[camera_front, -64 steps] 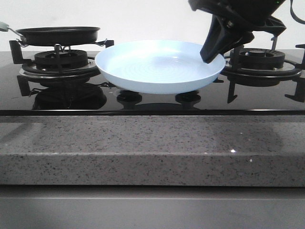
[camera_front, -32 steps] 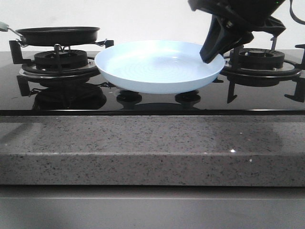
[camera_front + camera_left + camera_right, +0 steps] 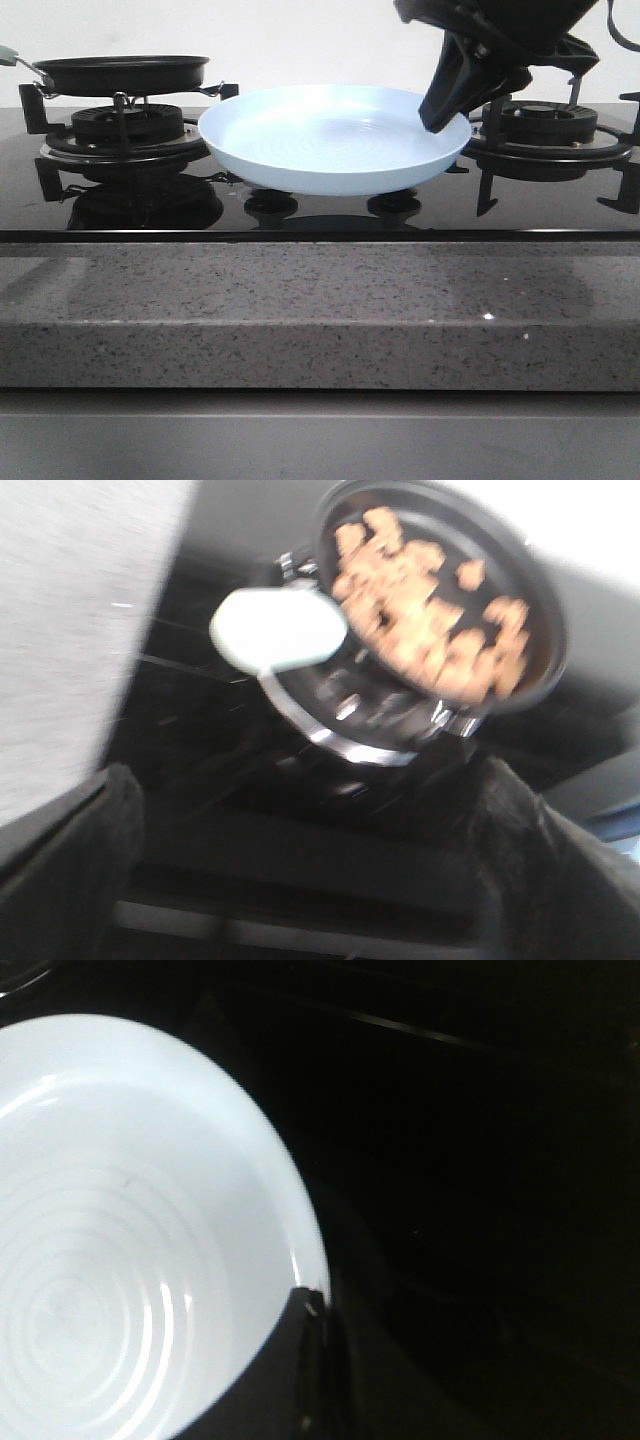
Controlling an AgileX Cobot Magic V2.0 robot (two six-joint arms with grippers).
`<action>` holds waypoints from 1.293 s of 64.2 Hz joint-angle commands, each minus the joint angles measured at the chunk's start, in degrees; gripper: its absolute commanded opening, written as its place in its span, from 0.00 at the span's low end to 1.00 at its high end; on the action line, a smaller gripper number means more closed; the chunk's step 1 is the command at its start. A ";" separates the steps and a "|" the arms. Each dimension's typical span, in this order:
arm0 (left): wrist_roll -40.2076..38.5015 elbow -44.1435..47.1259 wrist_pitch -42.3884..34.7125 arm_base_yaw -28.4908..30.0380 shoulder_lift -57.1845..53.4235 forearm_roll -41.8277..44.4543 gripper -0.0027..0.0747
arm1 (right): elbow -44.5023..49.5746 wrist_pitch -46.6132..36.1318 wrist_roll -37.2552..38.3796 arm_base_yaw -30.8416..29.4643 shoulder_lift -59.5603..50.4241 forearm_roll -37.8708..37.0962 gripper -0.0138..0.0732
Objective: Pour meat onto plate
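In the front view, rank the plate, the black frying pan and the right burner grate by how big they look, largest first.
1. Plate, clearly widest.
2 and 3. Frying pan and right burner grate: unsure. They look alike in width, and the right gripper, closed on the plate's rim, hides part of the grate.

We see a black frying pan [image 3: 520, 600] sitting on a stove burner [image 3: 370, 720], and the picture is somewhat blurred. Inside the pan lies the meat [image 3: 430, 605], a loose heap of small orange-brown pieces spread across its floor. A pale, rounded handle end [image 3: 278, 630] juts from the pan's rim toward us. The left tool's [image 3: 300, 880] two dark fingers [image 3: 70, 880] stand wide apart with nothing between them. A speckled grey worktop [image 3: 70, 630] runs along one side.
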 commanded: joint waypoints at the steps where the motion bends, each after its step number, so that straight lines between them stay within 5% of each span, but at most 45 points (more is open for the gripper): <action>1: 3.20 -3.28 -1.92 2.07 2.17 -10.49 0.86 | -1.27 -2.19 -0.55 -0.10 -1.67 -0.03 0.02; 28: 18.59 -4.28 1.40 4.48 15.23 -42.84 0.86 | -1.27 -2.19 -0.55 -0.10 -1.67 -0.03 0.02; 55: 26.96 -4.40 5.71 4.69 20.87 -55.84 0.85 | -1.27 -2.19 -0.55 -0.10 -1.67 -0.03 0.02; 83: 26.96 -4.40 6.19 6.01 20.87 -56.05 0.41 | -1.27 -2.19 -0.55 -0.10 -1.67 -0.03 0.02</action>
